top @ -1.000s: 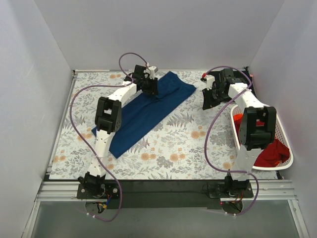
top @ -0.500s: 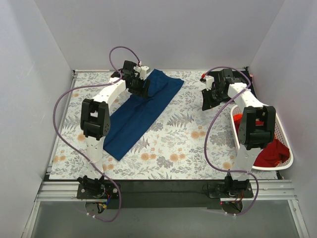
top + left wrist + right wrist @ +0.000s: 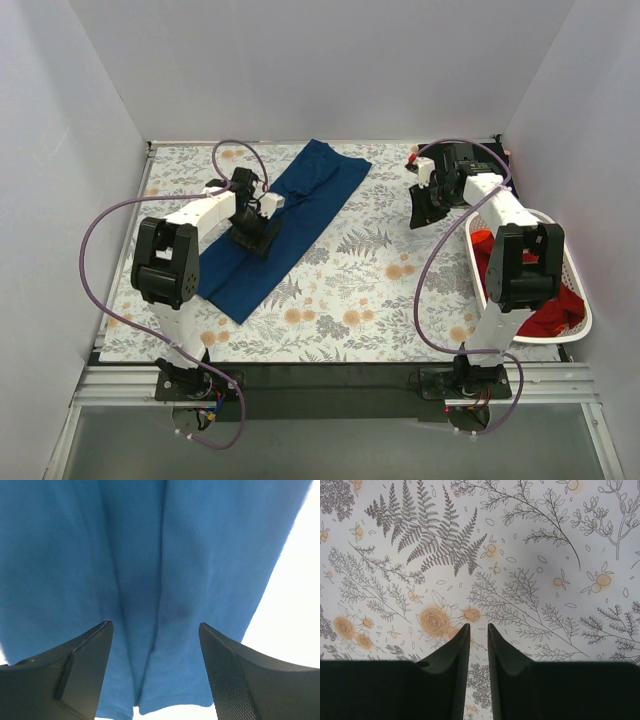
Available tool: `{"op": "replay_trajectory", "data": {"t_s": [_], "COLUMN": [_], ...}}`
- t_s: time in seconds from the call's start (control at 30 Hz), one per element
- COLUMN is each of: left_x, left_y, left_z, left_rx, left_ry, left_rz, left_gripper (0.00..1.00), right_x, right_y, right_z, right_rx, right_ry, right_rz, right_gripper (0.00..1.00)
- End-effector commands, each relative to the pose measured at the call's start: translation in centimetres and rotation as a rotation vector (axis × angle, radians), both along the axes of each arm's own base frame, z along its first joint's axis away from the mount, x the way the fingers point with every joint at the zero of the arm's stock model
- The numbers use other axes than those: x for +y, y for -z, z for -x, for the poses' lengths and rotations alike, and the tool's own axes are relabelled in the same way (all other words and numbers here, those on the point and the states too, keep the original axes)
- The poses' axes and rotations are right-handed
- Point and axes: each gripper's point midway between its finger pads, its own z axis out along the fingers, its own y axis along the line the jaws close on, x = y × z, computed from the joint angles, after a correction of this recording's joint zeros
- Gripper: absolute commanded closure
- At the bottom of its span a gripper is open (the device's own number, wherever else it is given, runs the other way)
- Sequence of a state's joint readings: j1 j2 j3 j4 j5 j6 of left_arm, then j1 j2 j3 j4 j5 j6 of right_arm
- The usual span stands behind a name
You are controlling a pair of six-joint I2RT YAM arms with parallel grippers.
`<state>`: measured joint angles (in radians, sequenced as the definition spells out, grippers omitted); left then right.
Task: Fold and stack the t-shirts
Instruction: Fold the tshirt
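The navy t-shirt point(image 3: 305, 195) lies as a long slanted band on the left half of the desk point(image 3: 380, 280). The left jaws stand wide open over its middle, with the cloth and its lengthwise crease between them, though I cannot tell if they touch it. The right jaws, well apart from it over bare desk, are almost closed on nothing, and at the far right a red t-shirt point(image 3: 555, 310) sits in the white basket point(image 3: 572, 275), partly hidden by the right arm point(image 3: 522, 265).
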<state>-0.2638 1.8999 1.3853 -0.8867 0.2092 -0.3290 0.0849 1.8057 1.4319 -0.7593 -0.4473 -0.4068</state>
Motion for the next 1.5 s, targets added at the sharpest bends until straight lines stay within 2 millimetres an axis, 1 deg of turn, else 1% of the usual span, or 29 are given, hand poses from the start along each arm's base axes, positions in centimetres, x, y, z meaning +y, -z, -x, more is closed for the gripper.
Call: {"op": "replay_trajectory", "data": {"t_s": [0.0,0.1,0.2,0.3,0.33,0.4,0.5,0.53,0.57,0.6,0.67,0.7,0.73,0.77,0.8,0.87,1.0,1.03,1.1,1.13,1.2,1.23,1.27,1.3,1.33,1.37,1.4,1.43,1.47], "left_x": [1.4,1.9,1.8,-0.2,-1.6,-3.7,-8.1,-9.3,-10.4,-11.9,-14.5,-16.0,-17.0,-18.5,-19.3,-20.4,-20.7,-20.7,-20.6,-20.4,-19.8,-19.2,-18.6,-16.9,-16.0,-15.1,-12.7,-12.4,-10.8], "left_y": [-1.2,0.0,1.5,2.0,2.1,2.4,2.6,2.1,2.5,2.4,1.9,1.7,1.4,0.3,0.4,-0.9,-3.9,-5.7,-7.7,-9.6,-11.2,-11.8,-12.5,-13.0,-13.6,-13.1,-13.1,-14.6,-13.0], "left_z": [1.3,2.4,4.6,6.8,8.1,9.6,11.9,11.8,12.3,13.0,12.7,13.4,13.5,13.1,13.5,13.4,12.9,12.8,12.6,12.5,11.3,10.7,9.8,7.6,5.9,4.1,1.2,-0.8,-3.1], "left_rx": [-0.038,-0.008,0.062,0.096,0.120,0.158,0.219,0.220,0.255,0.264,0.227,0.211,0.215,0.210,0.231,0.241,0.179,0.139,0.097,0.051,-0.018,-0.037,-0.062,-0.058,-0.065,-0.043,-0.040,-0.060,-0.033], "left_ry": [-0.001,-0.017,-0.028,-0.007,-0.005,0.003,0.014,0.010,-0.026,-0.005,0.036,0.075,0.079,0.090,0.087,0.096,0.113,0.135,0.149,0.164,0.157,0.141,0.129,0.067,0.030,-0.010,-0.094,-0.103,-0.155], "left_rz": [-0.041,-0.061,-0.066,-0.049,-0.039,-0.005,0.034,0.058,0.064,0.070,0.079,0.078,0.096,0.129,0.126,0.159,0.210,0.244,0.278,0.312,0.341,0.349,0.369,0.406,0.437,0.449,0.473,0.524,0.525], "left_gripper": [0.31,0.30,0.29,0.29,0.29,0.30,0.31,0.31,0.32,0.32,0.33,0.32,0.31,0.31,0.31,0.31,0.30,0.30,0.30,0.29,0.28,0.28,0.28,0.28,0.29,0.33,0.35,0.37,0.43], "right_x": [0.1,0.0,-0.1,-0.3,-0.3,-0.3,-0.5,-0.5,-0.5,-0.6,-0.5,-0.5,-0.3,-0.1,0.0,0.2,1.1,1.5,2.3,2.9,4.3,5.1,6.2,7.0,7.6,8.8,9.5,10.0,11.0], "right_y": [-1.4,-1.4,-1.6,-1.6,-1.6,-1.7,-1.5,-1.5,-1.4,-1.3,-1.3,-1.2,-1.2,-1.3,-1.3,-1.6,-2.1,-2.2,-2.2,-2.8,-2.7,-3.2,-2.8,-2.9,-2.8,-2.8,-2.7,-2.7,-2.9], "right_z": [0.7,1.2,1.5,1.8,1.8,1.9,2.2,2.3,2.4,2.4,2.4,2.4,2.4,2.4,2.3,2.3,1.5,1.4,0.9,0.5,0.3,-0.2,0.0,-0.1,-0.3,-0.6,-0.8,-1.1,-2.1], "right_rx": [-0.037,-0.037,-0.043,-0.046,-0.049,-0.050,-0.046,-0.044,-0.044,-0.042,-0.044,-0.037,-0.036,-0.038,-0.037,-0.037,-0.041,-0.037,-0.031,-0.044,-0.032,-0.044,-0.029,-0.029,-0.031,-0.032,-0.028,-0.030,-0.042], "right_ry": [-0.016,-0.017,-0.014,-0.016,-0.015,-0.017,-0.018,-0.019,-0.020,-0.021,-0.024,-0.025,-0.030,-0.035,-0.038,-0.044,-0.064,-0.071,-0.085,-0.098,-0.122,-0.137,-0.163,-0.176,-0.188,-0.213,-0.215,-0.222,-0.233], "right_rz": [-0.010,-0.007,-0.002,0.005,0.007,0.010,0.015,0.015,0.017,0.017,0.013,0.014,0.005,-0.003,-0.008,-0.023,-0.064,-0.086,-0.105,-0.127,-0.146,-0.160,-0.163,-0.168,-0.169,-0.172,-0.176,-0.179,-0.184], "right_gripper": [0.73,0.73,0.74,0.73,0.73,0.74,0.73,0.73,0.73,0.74,0.73,0.73,0.73,0.73,0.73,0.73,0.73,0.72,0.72,0.72,0.72,0.73,0.73,0.73,0.74,0.75,0.76,0.78,0.78]}}
